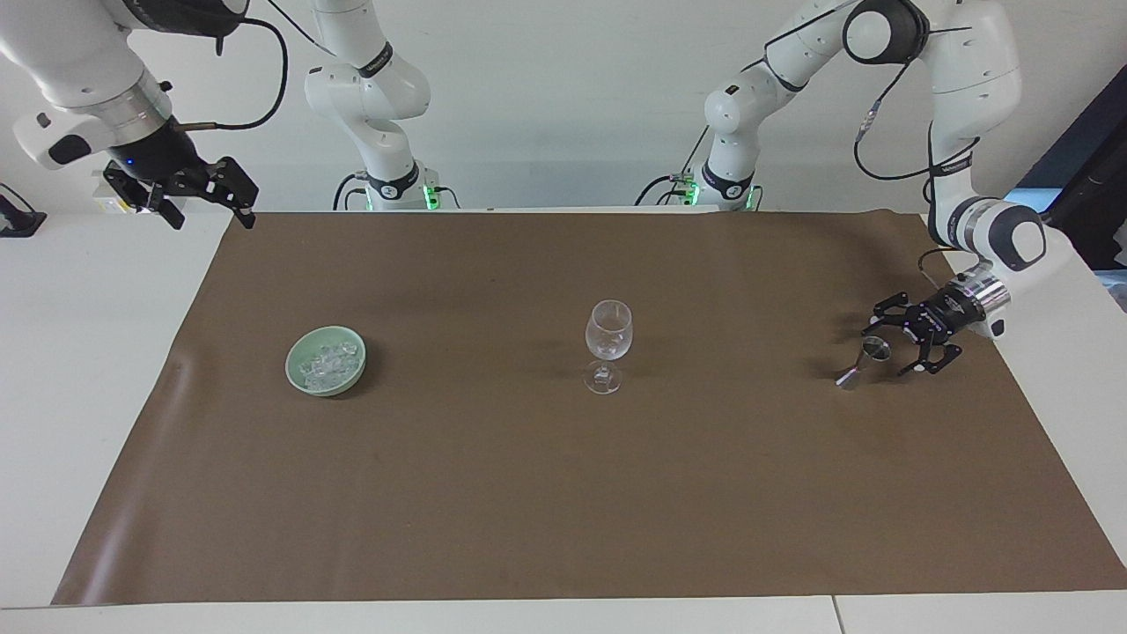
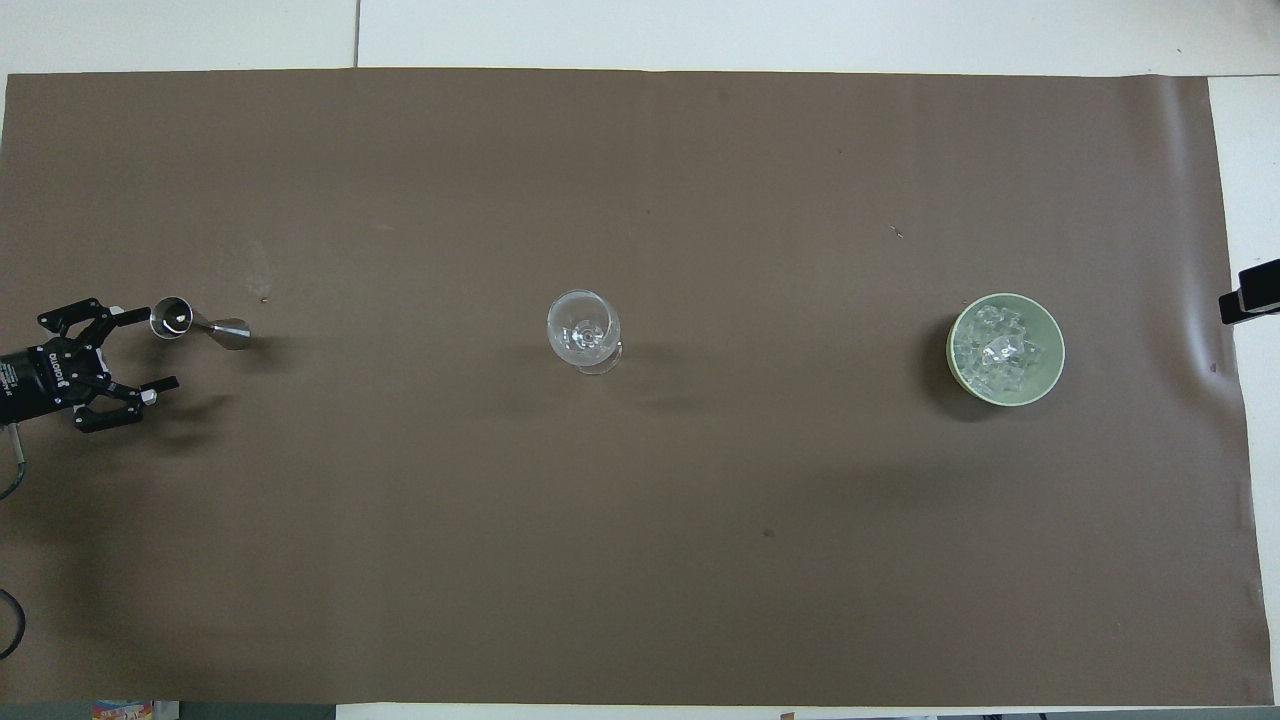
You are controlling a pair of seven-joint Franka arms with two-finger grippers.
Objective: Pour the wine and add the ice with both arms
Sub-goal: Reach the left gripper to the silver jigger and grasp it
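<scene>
Overhead view: left hand [image 2: 140, 350] beside jigger [image 2: 198, 324].

A brown mat [image 1: 563, 493] covers the white table [image 1: 88, 352]; the right hand hangs off the mat's edge.
</scene>
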